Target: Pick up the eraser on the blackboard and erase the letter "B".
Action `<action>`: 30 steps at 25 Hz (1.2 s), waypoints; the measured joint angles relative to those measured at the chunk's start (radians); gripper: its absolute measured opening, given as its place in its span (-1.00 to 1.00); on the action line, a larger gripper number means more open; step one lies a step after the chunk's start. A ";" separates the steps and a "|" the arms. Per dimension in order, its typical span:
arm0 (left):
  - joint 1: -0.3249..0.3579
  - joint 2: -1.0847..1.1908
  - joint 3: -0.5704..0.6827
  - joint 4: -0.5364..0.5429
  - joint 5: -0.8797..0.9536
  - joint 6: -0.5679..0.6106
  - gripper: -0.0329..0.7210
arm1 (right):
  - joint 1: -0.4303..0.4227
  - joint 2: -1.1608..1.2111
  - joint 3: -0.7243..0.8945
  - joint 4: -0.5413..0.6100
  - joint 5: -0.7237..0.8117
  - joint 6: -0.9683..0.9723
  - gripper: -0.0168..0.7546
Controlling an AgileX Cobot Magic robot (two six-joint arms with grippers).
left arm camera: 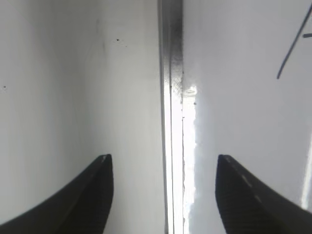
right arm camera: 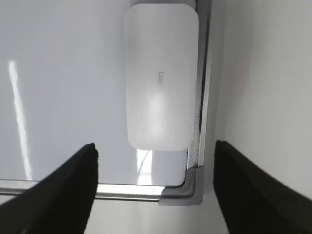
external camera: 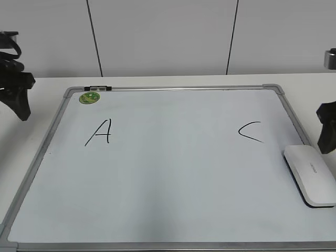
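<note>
The blackboard is a white dry-erase board with a silver frame, lying flat on the table. The white eraser lies on it by the right frame, below the "C". No letter "B" shows; the board between the "A" and the "C" is bare. My right gripper is open and empty, beside the right frame. In the right wrist view its jaws hang over a board corner, with the eraser ahead. My left gripper is open and empty; its jaws straddle the left frame.
A round green sticker sits at the board's far left corner, with a small black and silver clip on the top frame. A stroke of the "A" shows in the left wrist view. White wall panels stand behind the table.
</note>
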 joint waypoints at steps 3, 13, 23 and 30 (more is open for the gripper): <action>0.000 -0.111 0.108 0.000 -0.041 0.000 0.40 | 0.000 -0.102 0.094 0.013 -0.032 0.000 0.45; 0.000 -0.568 0.483 0.010 -0.096 0.000 0.41 | 0.039 -0.476 0.385 0.139 -0.103 -0.054 0.45; 0.000 -1.014 0.756 0.072 -0.134 0.000 0.41 | 0.047 -0.772 0.511 0.117 -0.084 -0.056 0.45; 0.000 -1.227 0.915 0.094 -0.145 0.000 0.41 | 0.047 -0.918 0.525 0.102 0.029 -0.058 0.45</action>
